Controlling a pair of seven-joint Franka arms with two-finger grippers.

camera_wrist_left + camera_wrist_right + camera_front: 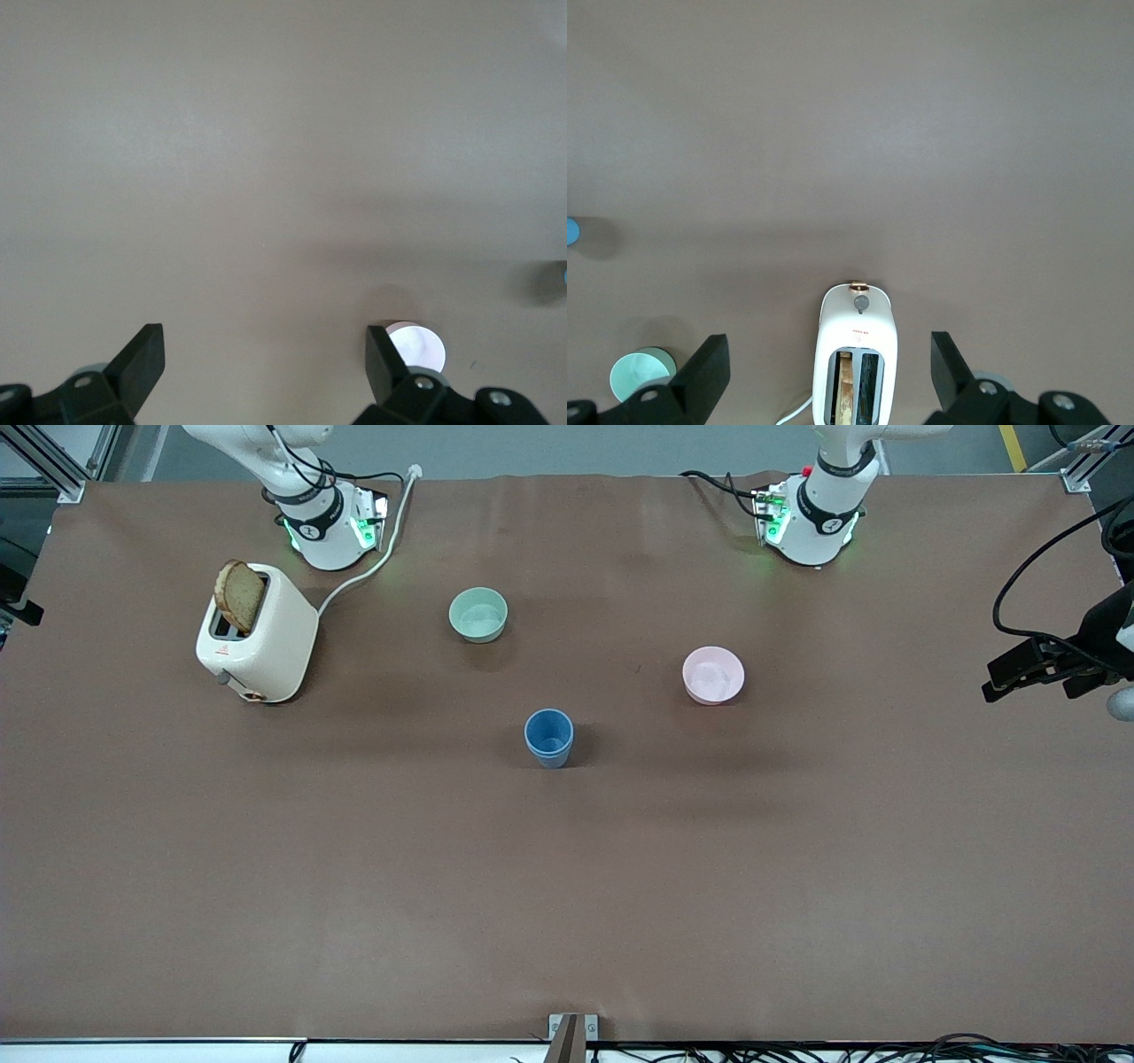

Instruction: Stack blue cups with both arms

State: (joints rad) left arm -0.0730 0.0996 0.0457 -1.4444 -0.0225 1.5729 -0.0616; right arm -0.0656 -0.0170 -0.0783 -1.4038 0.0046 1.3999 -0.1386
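At the right arm's end of the table you have the toaster [261,646] with a slice of bread [239,595] standing up out of one slot; its cord [372,567] runs toward the right arm's base [319,531]. The right gripper [828,340] hangs high over the toaster, fingers [709,359] spread wide and holding nothing; you see only part of it at the left edge of the front view.

Next comes the green bowl [478,615], upright, farther from the front camera than the blue cup [549,737]. The cup stands upright, mouth up, near the middle of the table, apart from both bowls; you see only one blue outline there, and you cannot tell whether a second cup sits nested in it.

Then the pink bowl [713,675], toward the left arm's end, a little farther from the front camera than the cup. The left gripper [266,341] hangs high over bare table [266,159] with the pink bowl just beside one finger [385,363] in its wrist view; its fingers are wide apart and empty. The left arm's base [815,522] stands at the table's edge.
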